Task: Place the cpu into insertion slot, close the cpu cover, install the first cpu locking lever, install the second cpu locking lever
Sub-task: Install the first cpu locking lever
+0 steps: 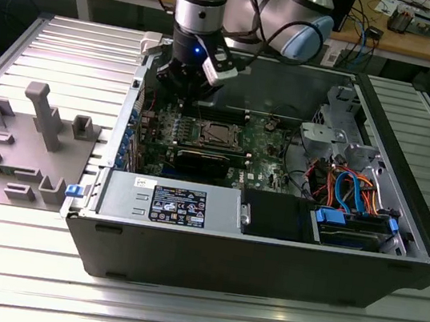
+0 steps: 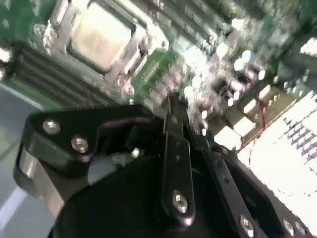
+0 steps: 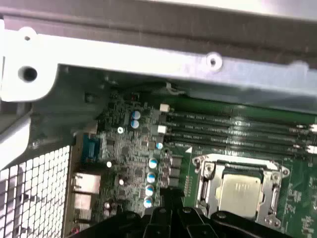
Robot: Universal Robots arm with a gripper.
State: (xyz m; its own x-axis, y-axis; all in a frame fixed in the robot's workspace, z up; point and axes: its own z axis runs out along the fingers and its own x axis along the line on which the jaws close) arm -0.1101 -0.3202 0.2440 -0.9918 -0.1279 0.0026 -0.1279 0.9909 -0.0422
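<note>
Fingers of our gripper [image 2: 171, 116] sit pressed together on nothing, hovering over the green motherboard [image 3: 129, 148] beside the socket [image 3: 241, 191]. We see the chip [image 3: 240, 192] already seated in that socket, with the metal cover [image 3: 210, 186] framing it, inside the open computer case [image 1: 268, 242].

Grey-silver arm [image 1: 200, 1], pale blue joint caps, black pincer [image 2: 171, 116], silver screws
</note>
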